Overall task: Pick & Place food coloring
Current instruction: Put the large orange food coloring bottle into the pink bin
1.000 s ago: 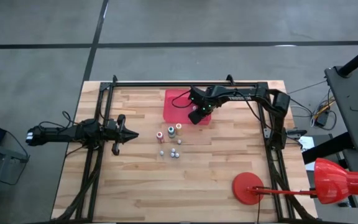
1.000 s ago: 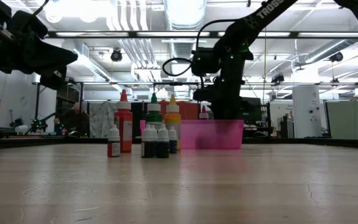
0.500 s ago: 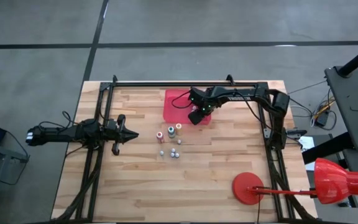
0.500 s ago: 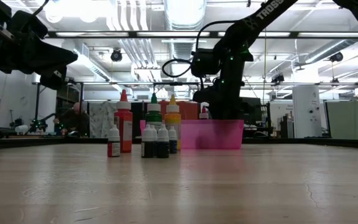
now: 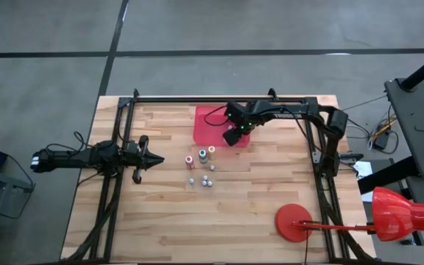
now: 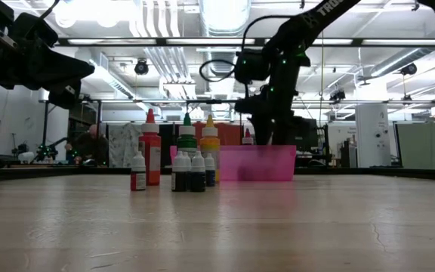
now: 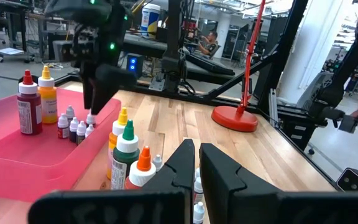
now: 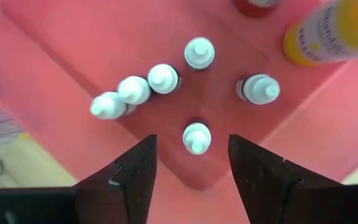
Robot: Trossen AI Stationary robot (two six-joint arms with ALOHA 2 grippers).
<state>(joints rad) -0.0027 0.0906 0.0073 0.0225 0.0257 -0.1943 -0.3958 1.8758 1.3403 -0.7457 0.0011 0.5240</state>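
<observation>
Up near the top middle, the right gripper (image 8: 191, 171) hangs over the red tray (image 5: 203, 126), jaws wide apart and empty, above small white-capped bottles (image 8: 196, 137). More bottles (image 5: 202, 163) stand mid-bench. The left gripper (image 5: 152, 158), jaws closed and empty, waits at left.

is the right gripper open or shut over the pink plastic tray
Open. In its wrist view the right gripper has its dark fingers spread apart above the pink plastic tray, with a small white-capped bottle standing free between them.

bright ceiling lights (image 6: 89, 11) glare; arms silhouetted; wrist view foreground blurred.
</observation>
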